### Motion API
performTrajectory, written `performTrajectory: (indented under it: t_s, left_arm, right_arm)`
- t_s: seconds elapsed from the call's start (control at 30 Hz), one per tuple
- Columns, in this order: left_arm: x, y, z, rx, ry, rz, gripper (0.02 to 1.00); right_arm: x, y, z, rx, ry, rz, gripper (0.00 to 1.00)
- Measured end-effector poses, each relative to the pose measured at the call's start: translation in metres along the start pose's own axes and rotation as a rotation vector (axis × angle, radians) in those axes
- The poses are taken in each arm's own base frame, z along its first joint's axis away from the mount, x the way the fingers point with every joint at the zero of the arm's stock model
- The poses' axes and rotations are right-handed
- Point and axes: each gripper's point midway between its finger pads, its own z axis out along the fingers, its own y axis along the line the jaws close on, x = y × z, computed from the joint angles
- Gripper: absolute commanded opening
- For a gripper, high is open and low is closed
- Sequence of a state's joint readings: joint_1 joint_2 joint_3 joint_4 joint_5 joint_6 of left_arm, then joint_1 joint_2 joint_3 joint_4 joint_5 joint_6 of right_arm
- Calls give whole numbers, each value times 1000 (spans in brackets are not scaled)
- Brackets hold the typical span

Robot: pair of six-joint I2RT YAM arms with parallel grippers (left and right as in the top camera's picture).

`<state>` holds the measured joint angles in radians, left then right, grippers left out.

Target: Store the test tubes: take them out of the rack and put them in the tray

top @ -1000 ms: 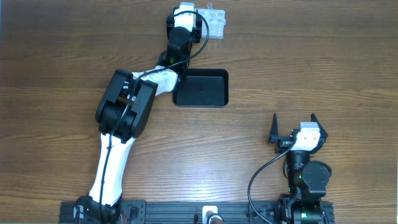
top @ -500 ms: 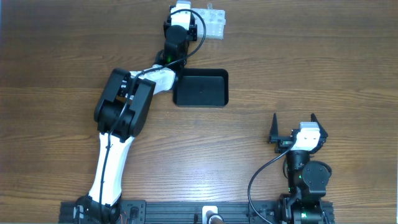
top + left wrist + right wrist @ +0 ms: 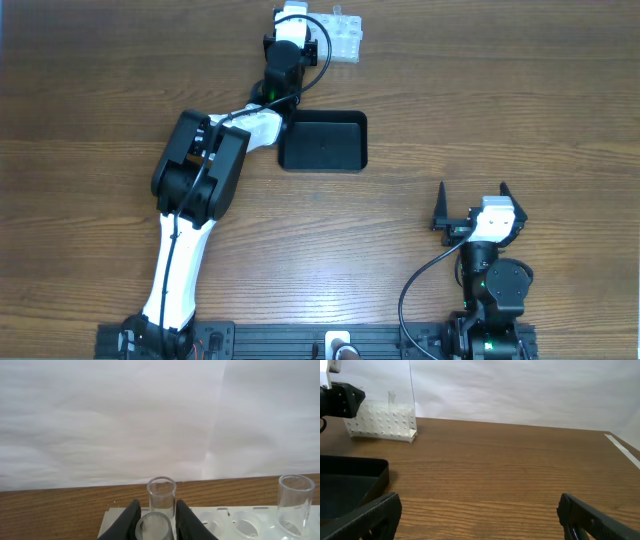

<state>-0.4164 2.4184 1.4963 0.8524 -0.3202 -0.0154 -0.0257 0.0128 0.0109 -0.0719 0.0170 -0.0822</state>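
Left gripper (image 3: 156,516) is closing on a tube (image 3: 154,530) in the rack (image 3: 345,36), beyond the tray (image 3: 325,142); best lift straight up, clearing the next tube (image 3: 161,494); right gripper (image 3: 472,205) open, near right.

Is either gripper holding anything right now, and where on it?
Left gripper: closing on a test tube near its rim, tube standing in the rack. Right gripper: open, empty.

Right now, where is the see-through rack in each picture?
Top view: the rack sits at the top edge, beyond the black tray.
Left wrist view: the rack is right under the left gripper.
Right wrist view: the rack is far across the table, past the tray.
Shared landmark: the left gripper, closing on a test tube at the rack's end.
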Motion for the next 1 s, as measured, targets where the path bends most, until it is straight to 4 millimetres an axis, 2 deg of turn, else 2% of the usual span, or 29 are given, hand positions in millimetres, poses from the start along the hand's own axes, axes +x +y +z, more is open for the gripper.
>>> performTrajectory:
  t_s: [0.37,0.5,0.6,0.77,1.0]
  left_arm:
    - [-3,-1,0,3,-5,-2,183]
    - [-9,0,-1,2,3,1,180]
    - [-29,1,-3,0,-21,-7,161]
    - [-81,3,-11,-4,-94,-31,117]
    - [-139,15,-29,-34,-105,-36,128]
  right_arm:
    - [0,0,0,0,0,-1,991]
    - [0,0,0,0,0,0,993]
    - [0,0,0,0,0,-1,993]
    - [0,0,0,0,0,0,991]
    - [0,0,0,0,0,0,991]
